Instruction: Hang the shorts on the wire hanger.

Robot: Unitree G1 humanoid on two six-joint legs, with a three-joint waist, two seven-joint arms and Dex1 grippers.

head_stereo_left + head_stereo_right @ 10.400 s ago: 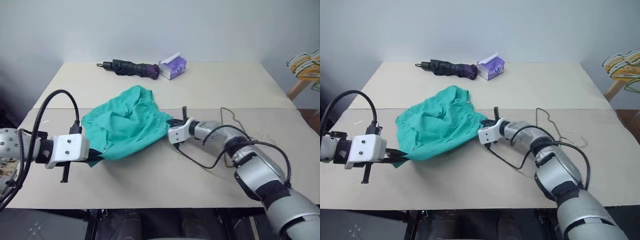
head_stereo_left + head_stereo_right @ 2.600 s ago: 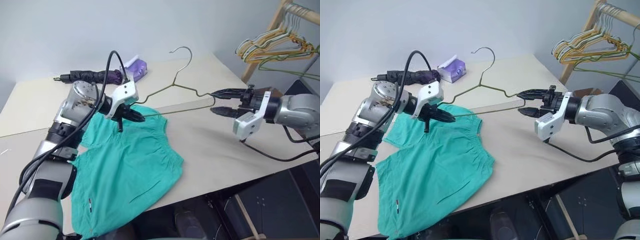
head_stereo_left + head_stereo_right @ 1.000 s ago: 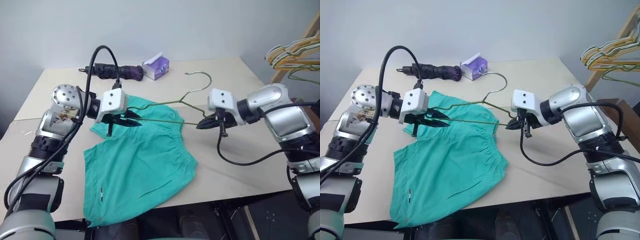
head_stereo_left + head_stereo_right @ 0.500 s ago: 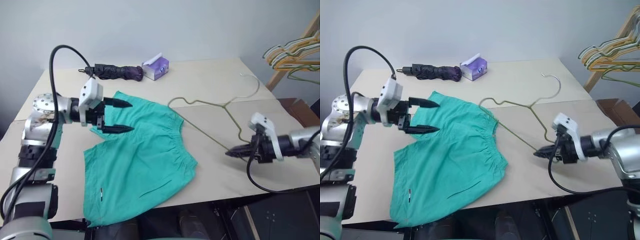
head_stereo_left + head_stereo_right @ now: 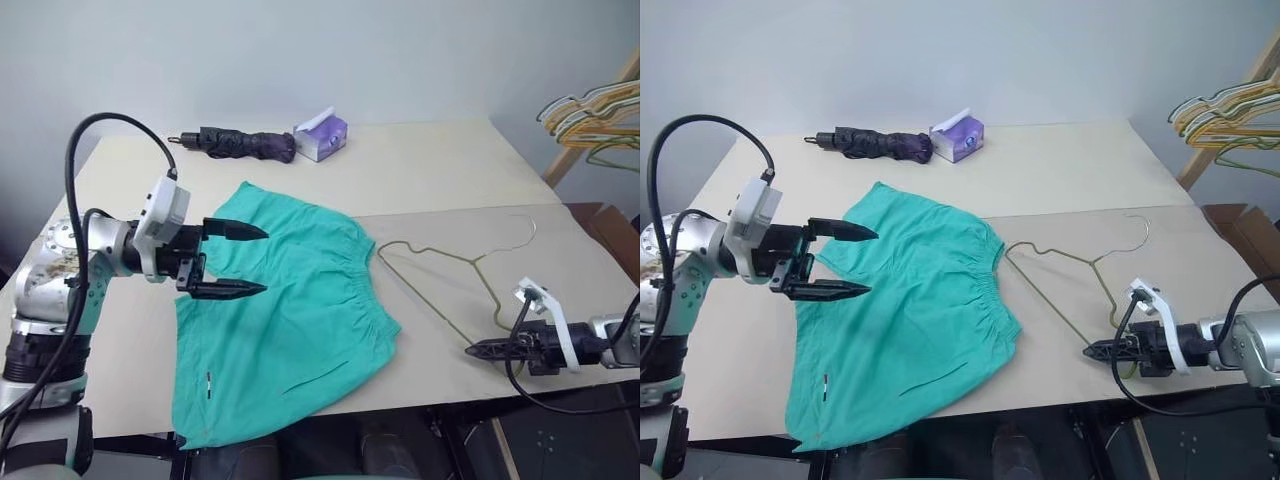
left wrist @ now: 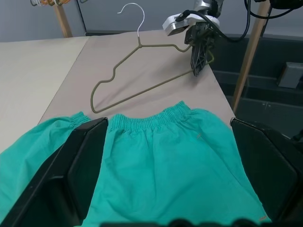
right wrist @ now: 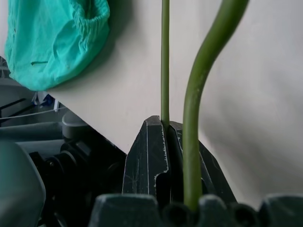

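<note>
The teal-green shorts lie spread flat on the table, waistband toward the right, one leg hanging over the front edge. My left gripper hovers open over their left side with nothing between its fingers. The wire hanger lies low over the table right of the shorts, hook pointing to the far right. At the table's front right edge, my right gripper is shut on the wire hanger's near corner; the right wrist view shows the wire pinched between the fingers. The hanger and the shorts are apart.
A folded dark umbrella and a purple tissue pack sit at the table's far edge. A bunch of coloured hangers on a wooden rack stands beyond the table's right side. A cardboard box is on the floor there.
My left gripper let go of the hanger, opened wide and drew back to the left. My right gripper carried the hanger right and down to the table's front right edge.
</note>
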